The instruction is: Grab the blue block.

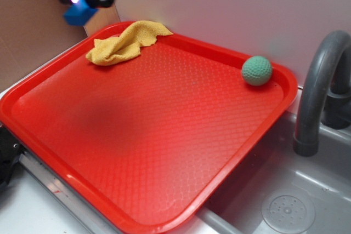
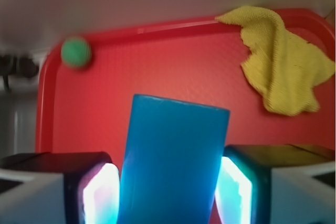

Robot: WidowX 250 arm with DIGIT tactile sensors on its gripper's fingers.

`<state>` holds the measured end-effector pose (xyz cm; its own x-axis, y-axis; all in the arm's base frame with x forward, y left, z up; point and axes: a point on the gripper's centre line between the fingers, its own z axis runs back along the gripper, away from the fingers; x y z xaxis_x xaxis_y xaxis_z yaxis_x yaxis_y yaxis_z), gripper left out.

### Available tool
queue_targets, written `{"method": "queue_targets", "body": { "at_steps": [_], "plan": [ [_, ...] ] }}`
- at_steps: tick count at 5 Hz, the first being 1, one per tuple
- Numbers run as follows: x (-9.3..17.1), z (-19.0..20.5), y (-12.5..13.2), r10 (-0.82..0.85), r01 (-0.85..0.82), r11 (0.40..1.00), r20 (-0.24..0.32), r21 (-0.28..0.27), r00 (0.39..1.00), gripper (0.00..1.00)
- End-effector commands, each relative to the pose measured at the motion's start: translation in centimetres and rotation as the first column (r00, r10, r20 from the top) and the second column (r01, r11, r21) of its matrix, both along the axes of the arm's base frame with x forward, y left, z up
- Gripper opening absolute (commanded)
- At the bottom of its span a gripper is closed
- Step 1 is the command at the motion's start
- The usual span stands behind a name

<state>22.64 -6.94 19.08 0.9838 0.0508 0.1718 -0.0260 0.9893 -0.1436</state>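
We find the pincer (image 2: 169, 192) clamped on the blue block (image 2: 172, 163) — held aloft above the red tray's (image 1: 164, 135) middle. On the tray we note a yellow cloth (image 1: 125, 43) and a green ball (image 1: 256, 70), well apart.

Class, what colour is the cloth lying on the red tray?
Yellow. The cloth shows best in the wrist view, crumpled at the tray's corner.
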Motion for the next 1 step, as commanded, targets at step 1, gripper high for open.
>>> {"method": "queue_targets", "body": {
  "at_steps": [1],
  "plan": [
    [-1.12,4.02,1.73,0.098,-0.099,0.995,0.113,-0.001,0.989,0.00]
  ]
}}
